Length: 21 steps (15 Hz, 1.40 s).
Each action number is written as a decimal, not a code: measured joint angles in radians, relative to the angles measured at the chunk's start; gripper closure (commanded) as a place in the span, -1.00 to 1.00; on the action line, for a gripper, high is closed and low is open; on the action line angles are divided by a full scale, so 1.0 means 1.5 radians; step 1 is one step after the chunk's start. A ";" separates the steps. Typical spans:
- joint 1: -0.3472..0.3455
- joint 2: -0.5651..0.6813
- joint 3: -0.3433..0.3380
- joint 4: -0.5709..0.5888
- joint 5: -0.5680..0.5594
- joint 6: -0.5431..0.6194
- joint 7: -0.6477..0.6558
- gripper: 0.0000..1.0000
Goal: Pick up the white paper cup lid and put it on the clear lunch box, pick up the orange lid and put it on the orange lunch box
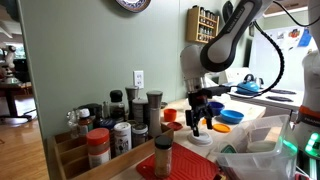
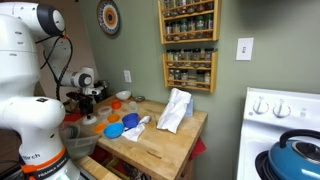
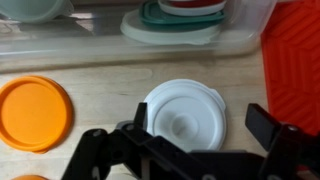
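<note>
The white paper cup lid lies flat on the wooden counter, in the middle of the wrist view. My gripper hangs over it, open and empty, with one finger on each side of the lid. The orange lid lies flat to the left of the white lid. A clear container holding stacked plates and lids runs along the top of that view. A small yellow-orange box sits by the blue bowls. The gripper also shows in both exterior views.
A red mat lies to the right of the white lid. Blue bowls and a white cloth are on the counter. Spice jars stand in a rack. A stove with a blue kettle stands beside the counter.
</note>
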 measured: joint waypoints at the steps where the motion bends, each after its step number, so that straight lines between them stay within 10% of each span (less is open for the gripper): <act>1: 0.000 0.005 -0.001 -0.002 0.003 0.013 0.000 -1.00; 21: 0.003 0.043 -0.027 0.002 0.000 0.050 0.001 -1.00</act>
